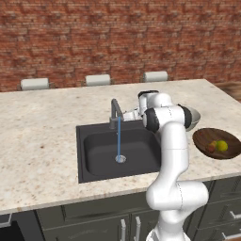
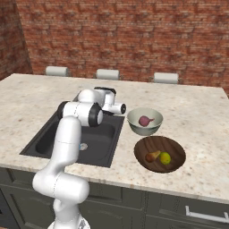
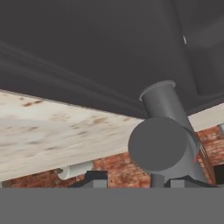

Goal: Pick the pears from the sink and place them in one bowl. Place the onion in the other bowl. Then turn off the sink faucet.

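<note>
Dark brown wood marks the shallow bowl in the left base view, holding both pears, so the fruit step looks finished; blue water runs from the faucet into the sink, and the arm's wrist sits just behind the faucet, hiding the gripper. In the right base view the onion lies in the pale grey bowl, just beyond the wooden bowl, well to the right of the hand; the hand reaches across the sink's back edge toward the faucet, which the arm hides. In the hand view the faucet's round grey body fills the space directly ahead of the gripper, its column running up and away from the fingertips; the tips stand well apart at the lower edge, and whether they have closed on the faucet I cannot tell. The coming move likely depends on the handle lying dead ahead, between the jaws.
</note>
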You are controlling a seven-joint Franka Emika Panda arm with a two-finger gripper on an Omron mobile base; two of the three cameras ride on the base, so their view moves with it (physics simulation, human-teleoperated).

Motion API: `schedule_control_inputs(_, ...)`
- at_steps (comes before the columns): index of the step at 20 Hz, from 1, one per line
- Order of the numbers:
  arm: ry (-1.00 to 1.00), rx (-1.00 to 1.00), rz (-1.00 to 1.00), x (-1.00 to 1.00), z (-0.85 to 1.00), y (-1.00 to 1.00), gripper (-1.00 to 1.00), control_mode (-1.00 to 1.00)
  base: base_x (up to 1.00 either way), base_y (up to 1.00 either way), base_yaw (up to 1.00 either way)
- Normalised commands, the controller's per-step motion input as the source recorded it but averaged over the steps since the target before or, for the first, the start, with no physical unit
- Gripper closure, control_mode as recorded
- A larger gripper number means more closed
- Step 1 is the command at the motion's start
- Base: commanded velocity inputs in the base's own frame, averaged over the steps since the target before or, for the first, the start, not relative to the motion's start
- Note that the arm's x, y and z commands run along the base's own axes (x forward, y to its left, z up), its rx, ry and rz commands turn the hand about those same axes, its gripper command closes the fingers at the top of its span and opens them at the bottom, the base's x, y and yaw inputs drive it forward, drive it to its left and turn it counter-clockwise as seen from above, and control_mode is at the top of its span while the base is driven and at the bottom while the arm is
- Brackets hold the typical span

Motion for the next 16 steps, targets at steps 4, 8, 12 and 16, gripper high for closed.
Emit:
schedule_control_inputs(4, 0.0, 0.0, 0.0, 0.02, 0.0, 0.03, 1.0, -1.0, 0.0, 0.0, 0.0)
schedule_control_inputs(8, 0.01, 0.0, 0.0, 0.12, 0.0, 0.2, 1.0, -1.0, 0.0, 0.0, 0.0)
schedule_control_inputs(12, 0.0, 0.0, 0.06, 0.33, 0.0, 0.15, 1.0, -1.0, 0.0, 0.0, 0.0)
schedule_control_inputs(16, 0.05, 0.0, 0.1, 0.45, 0.0, 0.29, 1.0, -1.0, 0.0, 0.0, 0.0)
